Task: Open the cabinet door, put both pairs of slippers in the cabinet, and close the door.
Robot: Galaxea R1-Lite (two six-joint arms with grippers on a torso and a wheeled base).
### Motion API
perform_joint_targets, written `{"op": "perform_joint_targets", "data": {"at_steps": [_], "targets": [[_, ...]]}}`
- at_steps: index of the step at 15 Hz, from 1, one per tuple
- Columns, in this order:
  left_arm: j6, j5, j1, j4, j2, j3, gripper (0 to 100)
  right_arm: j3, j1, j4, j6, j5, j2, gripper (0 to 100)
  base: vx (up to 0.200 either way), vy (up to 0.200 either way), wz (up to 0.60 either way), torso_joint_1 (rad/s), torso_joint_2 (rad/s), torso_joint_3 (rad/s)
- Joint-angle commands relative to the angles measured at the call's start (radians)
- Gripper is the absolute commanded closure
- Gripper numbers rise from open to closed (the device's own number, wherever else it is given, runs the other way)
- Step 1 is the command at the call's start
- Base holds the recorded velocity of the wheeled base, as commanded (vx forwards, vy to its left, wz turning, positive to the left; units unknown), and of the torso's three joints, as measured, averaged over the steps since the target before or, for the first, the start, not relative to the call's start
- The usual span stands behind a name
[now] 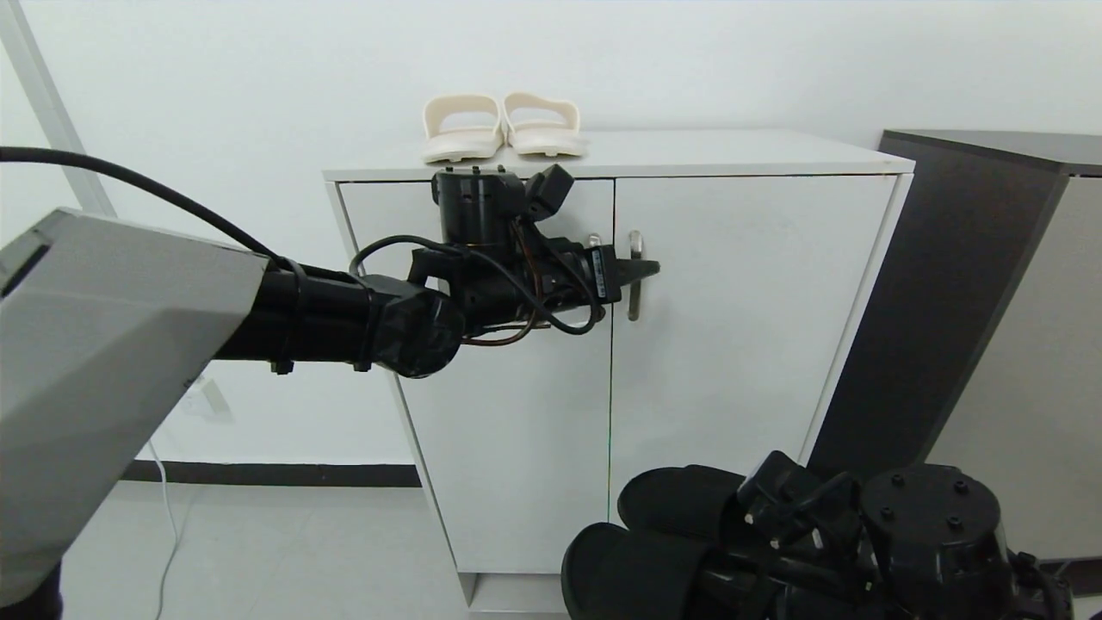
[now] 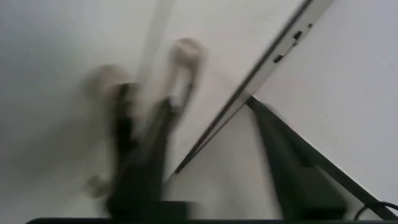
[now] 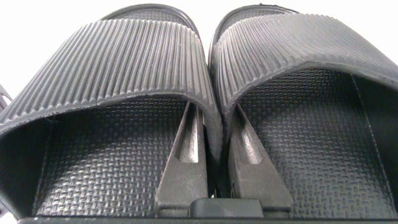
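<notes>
The white two-door cabinet stands against the wall with both doors closed. A pair of cream slippers rests on its top, toward the left. My left gripper is at the right door's metal handle, about at the handle's middle; in the left wrist view the left gripper and handle are blurred. Low at the front right, my right gripper is shut on a pair of black ribbed slippers, pinching the two inner side walls together.
A dark grey cabinet stands right beside the white one. The left door's handle sits just beside the left gripper. A white cable hangs down to the light floor at the left.
</notes>
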State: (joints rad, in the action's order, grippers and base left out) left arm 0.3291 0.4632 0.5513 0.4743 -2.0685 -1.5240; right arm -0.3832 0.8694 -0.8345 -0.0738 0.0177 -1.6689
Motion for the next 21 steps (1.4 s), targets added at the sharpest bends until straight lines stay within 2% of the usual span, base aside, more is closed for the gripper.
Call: {"op": "perform_joint_targets", "data": {"at_steps": [1,4,6,8,11,14,16,19,20,21], "targets": [[0.001,0.005,0.004,0.004,0.008,0.013,100,0.004,0.005,-0.002,0.000,-0.001,-0.002,100,0.000,0.000,0.00,0.000,0.00,0.000],[-0.001,0.003,0.007,0.007,0.036,0.045,100,0.020,0.014,-0.008,0.000,-0.018,0.005,100,0.000,0.000,0.00,0.000,0.00,0.000],[-0.001,0.005,0.018,0.009,0.084,0.101,100,0.069,0.019,-0.084,0.016,-0.076,0.009,100,0.000,0.000,0.00,0.000,0.00,0.000],[-0.013,0.005,0.032,0.026,0.126,0.180,100,0.104,0.019,-0.129,0.055,-0.110,0.009,100,0.000,0.000,0.00,0.000,0.00,0.000],[-0.015,0.005,0.059,0.135,0.191,0.329,100,0.106,0.023,-0.129,0.060,-0.113,0.008,100,0.000,0.000,0.00,0.000,0.00,0.000],[-0.016,0.003,0.079,0.149,0.272,0.443,100,0.107,0.030,-0.129,0.060,-0.113,0.006,100,0.000,0.000,0.00,0.000,0.00,0.000],[-0.015,0.003,0.081,0.158,0.301,0.481,100,0.107,0.030,-0.129,0.060,-0.113,0.005,100,0.000,0.000,0.00,0.000,0.00,0.000],[0.025,0.011,0.039,0.195,0.292,0.492,100,0.109,0.042,-0.127,0.060,-0.113,0.003,100,0.000,0.000,0.00,0.000,0.00,0.000],[0.047,0.015,0.019,0.196,0.274,0.478,100,0.112,0.046,-0.127,0.057,-0.113,0.003,100,0.000,0.000,0.00,0.000,0.00,0.000],[0.053,0.015,0.013,0.196,0.251,0.459,100,0.116,0.056,-0.126,0.057,-0.113,0.003,100,0.000,0.000,0.00,0.000,0.00,0.000]]}}
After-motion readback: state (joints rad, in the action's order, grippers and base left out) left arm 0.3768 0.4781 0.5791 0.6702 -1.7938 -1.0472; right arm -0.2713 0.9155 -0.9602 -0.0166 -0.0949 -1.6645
